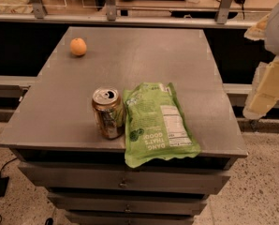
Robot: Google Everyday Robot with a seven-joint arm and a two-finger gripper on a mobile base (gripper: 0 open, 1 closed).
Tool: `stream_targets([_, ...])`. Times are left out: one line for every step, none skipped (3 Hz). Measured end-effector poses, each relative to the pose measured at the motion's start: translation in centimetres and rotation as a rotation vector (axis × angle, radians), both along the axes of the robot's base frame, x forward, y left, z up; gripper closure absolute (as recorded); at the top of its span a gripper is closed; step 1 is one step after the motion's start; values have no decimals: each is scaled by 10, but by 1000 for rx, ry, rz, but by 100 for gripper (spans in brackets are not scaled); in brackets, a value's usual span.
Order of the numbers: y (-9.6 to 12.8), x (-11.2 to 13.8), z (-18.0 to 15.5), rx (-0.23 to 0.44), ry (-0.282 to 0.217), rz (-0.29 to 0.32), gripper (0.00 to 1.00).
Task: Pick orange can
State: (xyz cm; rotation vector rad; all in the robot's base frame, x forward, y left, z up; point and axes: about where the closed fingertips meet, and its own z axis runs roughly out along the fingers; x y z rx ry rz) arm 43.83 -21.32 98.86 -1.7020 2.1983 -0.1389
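Orange can (108, 112) stood upright, well left of gripper (267, 86) in my view, bag (157, 123) between; gripper was open.

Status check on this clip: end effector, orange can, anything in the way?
End effector at view's right edge, away from the can. Orange can upright near table's front edge, ungrasped. Green bag close beside it.

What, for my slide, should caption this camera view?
Orange can beside green bag on cabinet; end effector at right edge.
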Motion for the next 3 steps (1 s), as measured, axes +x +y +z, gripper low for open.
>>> stream_targets([2, -1, 0, 0, 1, 9, 0])
stream_targets([8, -3, -1, 1, 3, 33, 0])
stream_targets([47, -8, -12, -11, 15, 157, 0])
